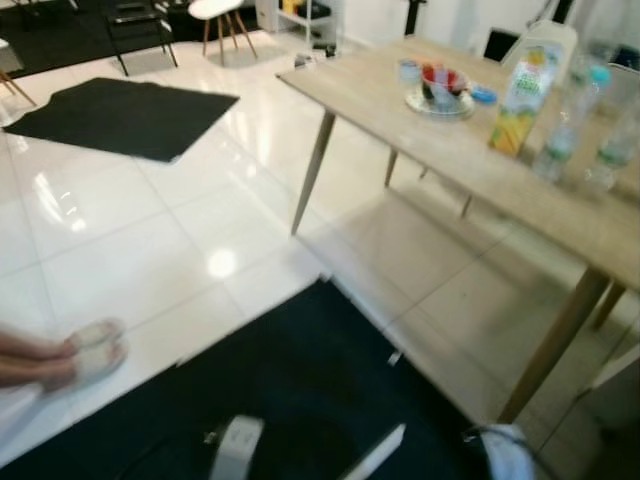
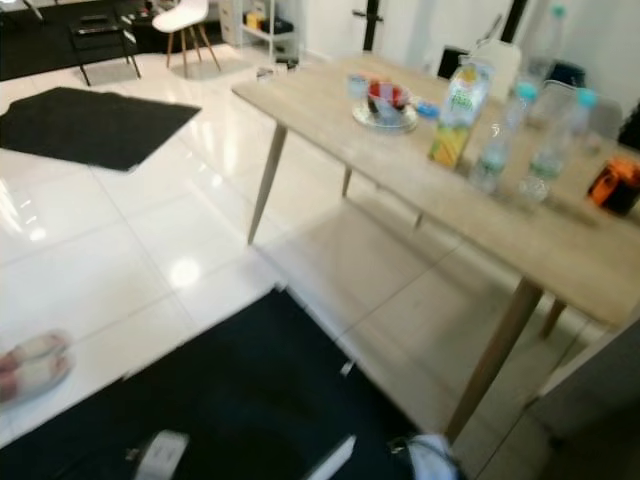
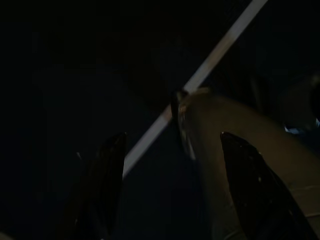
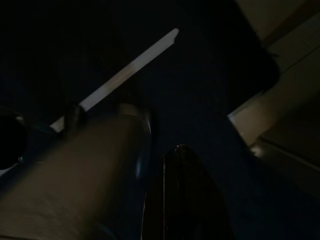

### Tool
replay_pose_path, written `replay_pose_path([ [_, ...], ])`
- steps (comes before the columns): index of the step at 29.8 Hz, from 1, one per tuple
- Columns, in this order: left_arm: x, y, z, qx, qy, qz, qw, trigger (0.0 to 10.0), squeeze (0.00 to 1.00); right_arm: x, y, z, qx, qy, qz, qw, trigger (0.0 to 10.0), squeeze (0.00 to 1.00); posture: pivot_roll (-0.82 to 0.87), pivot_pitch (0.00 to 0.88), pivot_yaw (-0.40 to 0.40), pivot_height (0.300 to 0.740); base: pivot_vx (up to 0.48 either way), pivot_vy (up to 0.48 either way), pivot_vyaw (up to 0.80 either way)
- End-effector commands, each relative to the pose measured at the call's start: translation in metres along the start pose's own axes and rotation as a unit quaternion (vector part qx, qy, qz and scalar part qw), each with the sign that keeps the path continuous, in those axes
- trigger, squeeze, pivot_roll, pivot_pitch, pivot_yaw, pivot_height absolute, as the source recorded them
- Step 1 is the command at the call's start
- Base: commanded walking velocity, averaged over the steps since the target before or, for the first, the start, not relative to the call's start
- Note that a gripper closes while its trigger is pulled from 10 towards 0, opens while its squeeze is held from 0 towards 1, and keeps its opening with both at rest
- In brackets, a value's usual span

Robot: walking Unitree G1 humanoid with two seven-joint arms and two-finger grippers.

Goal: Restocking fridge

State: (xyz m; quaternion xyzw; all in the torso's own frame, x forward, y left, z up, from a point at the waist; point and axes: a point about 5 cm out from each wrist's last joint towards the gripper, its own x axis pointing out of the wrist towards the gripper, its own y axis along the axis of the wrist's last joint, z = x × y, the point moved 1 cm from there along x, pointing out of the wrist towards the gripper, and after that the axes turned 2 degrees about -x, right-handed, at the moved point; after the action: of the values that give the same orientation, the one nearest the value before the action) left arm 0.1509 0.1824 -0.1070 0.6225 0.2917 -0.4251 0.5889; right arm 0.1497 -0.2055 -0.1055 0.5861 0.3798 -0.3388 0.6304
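A juice carton [image 1: 522,100] stands upright on a light wooden table [image 1: 400,120] at the right, blurred. Beside it stand clear water bottles [image 2: 498,140] with blue caps, and a white chair [image 1: 548,40] behind. A bowl on a plate [image 1: 442,88] sits further along the table. Both arms hang low over a black mat. In the dark left wrist view my left gripper [image 3: 172,140] is open, with nothing between its fingers. My right gripper [image 4: 180,170] hangs over the same mat in the shade.
The black mat [image 1: 300,390] lies under me on a glossy white tiled floor. A person's sandalled foot [image 1: 85,350] is at the left. Another dark mat [image 1: 120,115] and chairs [image 1: 140,25] lie further back. An orange object [image 2: 615,185] sits at the table's right end.
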Motion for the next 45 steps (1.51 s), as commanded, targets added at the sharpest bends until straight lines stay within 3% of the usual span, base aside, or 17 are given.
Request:
replay_pose_path([
  [1,0.0006,-0.0045,0.0058,-0.001,-0.006,-0.008,1.000,10.0,0.00,-0.0021,-0.0024,0.0104,-0.005,-0.013,-0.005,1.000,10.0,0.00,-0.01,0.029,-0.009,0.740,0.337,0.000,0.00],
  [12,0.0006,-0.0042,0.0061,0.002,-0.009,-0.007,1.000,10.0,0.00,-0.0018,-0.0023,0.0089,-0.011,-0.012,-0.006,1.000,10.0,0.00,-0.01,0.036,-0.006,0.740,0.336,0.000,-0.04],
  [45,0.0000,-0.0040,0.0032,0.013,-0.008,-0.009,1.000,10.0,0.00,-0.0019,-0.0041,0.0087,-0.017,-0.014,-0.012,1.000,10.0,0.00,-0.01,0.032,0.003,0.740,0.392,0.000,-0.78],
])
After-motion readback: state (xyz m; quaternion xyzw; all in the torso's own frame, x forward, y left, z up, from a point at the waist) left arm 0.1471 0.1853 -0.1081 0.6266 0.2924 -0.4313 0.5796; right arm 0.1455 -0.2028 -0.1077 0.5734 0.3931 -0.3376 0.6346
